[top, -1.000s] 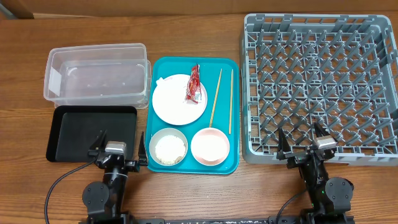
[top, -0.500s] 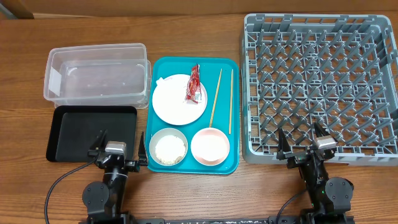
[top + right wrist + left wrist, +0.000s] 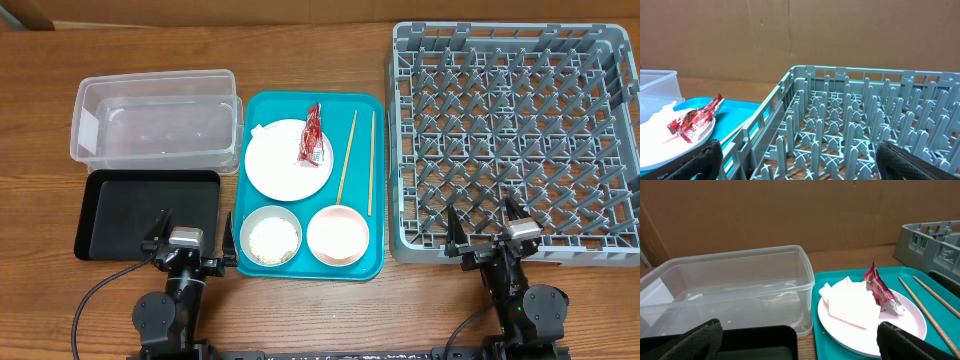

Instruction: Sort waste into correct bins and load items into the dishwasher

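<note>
Grippers both spread wide, holding nothing: left gripper (image 3: 190, 238) before black tray (image 3: 150, 210), right gripper (image 3: 485, 228) before dish rack (image 3: 515, 130). Red sachet (image 3: 313, 135), napkin (image 3: 850, 307) lie on white plate (image 3: 275, 175), on teal tray (image 3: 270, 105).

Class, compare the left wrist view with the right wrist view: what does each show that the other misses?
Only the left wrist view shows the black tray. Only the right wrist view shows the inside of the dish rack, with its rows of pegs. Both show the red sachet lying on the white plate, on the teal tray.
</note>
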Robot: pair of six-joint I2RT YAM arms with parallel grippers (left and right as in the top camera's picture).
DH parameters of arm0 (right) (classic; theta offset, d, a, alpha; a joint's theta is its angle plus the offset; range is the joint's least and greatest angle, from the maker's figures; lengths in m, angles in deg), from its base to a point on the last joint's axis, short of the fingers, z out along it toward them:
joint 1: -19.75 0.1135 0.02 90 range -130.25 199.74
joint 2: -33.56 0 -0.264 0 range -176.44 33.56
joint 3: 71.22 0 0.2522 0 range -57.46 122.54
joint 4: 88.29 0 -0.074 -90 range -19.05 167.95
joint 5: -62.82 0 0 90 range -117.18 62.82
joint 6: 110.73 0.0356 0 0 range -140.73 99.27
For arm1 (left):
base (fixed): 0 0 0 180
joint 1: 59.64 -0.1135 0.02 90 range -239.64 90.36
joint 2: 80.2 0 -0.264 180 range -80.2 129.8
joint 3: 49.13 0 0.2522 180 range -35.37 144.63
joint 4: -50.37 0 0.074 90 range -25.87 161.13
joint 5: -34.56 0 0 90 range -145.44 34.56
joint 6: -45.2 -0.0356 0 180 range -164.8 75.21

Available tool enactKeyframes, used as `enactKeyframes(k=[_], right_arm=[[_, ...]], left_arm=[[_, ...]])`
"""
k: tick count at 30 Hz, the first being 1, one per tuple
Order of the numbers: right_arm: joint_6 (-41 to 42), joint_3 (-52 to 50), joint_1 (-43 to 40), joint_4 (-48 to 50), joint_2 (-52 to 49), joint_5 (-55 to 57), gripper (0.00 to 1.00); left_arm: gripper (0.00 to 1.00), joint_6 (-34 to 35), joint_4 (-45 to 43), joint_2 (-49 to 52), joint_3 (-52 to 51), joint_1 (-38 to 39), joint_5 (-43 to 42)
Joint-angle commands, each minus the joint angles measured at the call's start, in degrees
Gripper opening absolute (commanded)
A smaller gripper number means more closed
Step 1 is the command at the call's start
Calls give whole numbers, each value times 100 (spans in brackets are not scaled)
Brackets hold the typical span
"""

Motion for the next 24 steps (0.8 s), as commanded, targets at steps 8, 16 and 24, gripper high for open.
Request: enactKeyframes(k=[8, 16, 24], right_arm=[[-4, -59, -11, 42, 61, -13, 100], [2, -59, -11, 42, 61, -15, 100], [949, -59, -11, 162, 61, -1611, 100]], left_arm=[[100, -44, -2, -50, -20, -35, -26], [100, -44, -2, -50, -20, -35, -26], [100, 684, -46, -50, -15, -31, -966]])
